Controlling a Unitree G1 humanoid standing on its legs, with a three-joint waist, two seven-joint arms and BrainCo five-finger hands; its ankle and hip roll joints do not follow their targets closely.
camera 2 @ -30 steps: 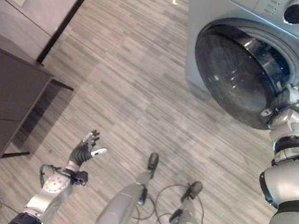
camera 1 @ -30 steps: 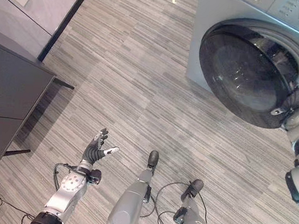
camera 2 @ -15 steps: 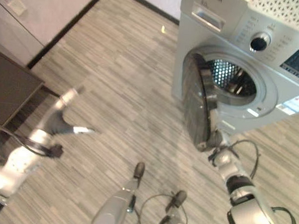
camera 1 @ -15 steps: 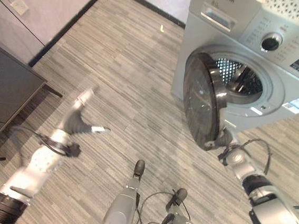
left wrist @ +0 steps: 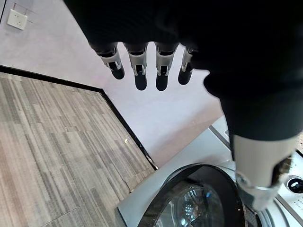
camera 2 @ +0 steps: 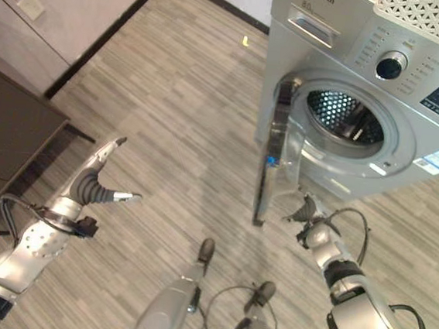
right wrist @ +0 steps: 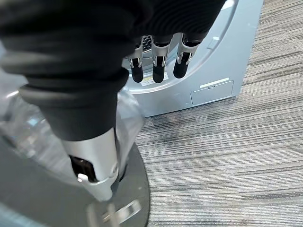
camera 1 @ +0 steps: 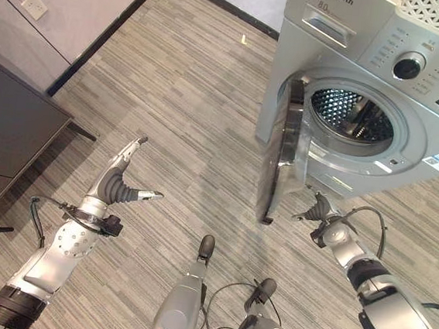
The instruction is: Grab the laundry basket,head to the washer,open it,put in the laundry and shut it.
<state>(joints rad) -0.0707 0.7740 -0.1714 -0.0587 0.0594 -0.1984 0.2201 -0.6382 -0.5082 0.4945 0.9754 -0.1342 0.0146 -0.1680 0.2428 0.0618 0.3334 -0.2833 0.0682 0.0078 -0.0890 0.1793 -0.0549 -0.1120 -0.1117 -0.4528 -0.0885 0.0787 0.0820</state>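
- The washer (camera 1: 366,93) stands at the far right of the floor (camera 1: 185,114), its door (camera 1: 283,151) swung out edge-on toward the robot and the drum (camera 1: 351,115) open behind it.
- The right hand (camera 1: 317,213) hangs just beside the door's lower edge, on the washer side of it; whether it touches the door I cannot tell.
- In the right wrist view its fingers (right wrist: 156,68) are straight and spread, holding nothing, with the door's rim close under the thumb.
- The left hand (camera 1: 121,178) is raised over bare floor, well apart from the washer, fingers straight and thumb out, empty.
- The left wrist view looks past the fingers (left wrist: 139,73) to the door's dark glass face and the wall (left wrist: 156,118).
- The eye views add a dark cabinet (camera 1: 4,144) at far left.
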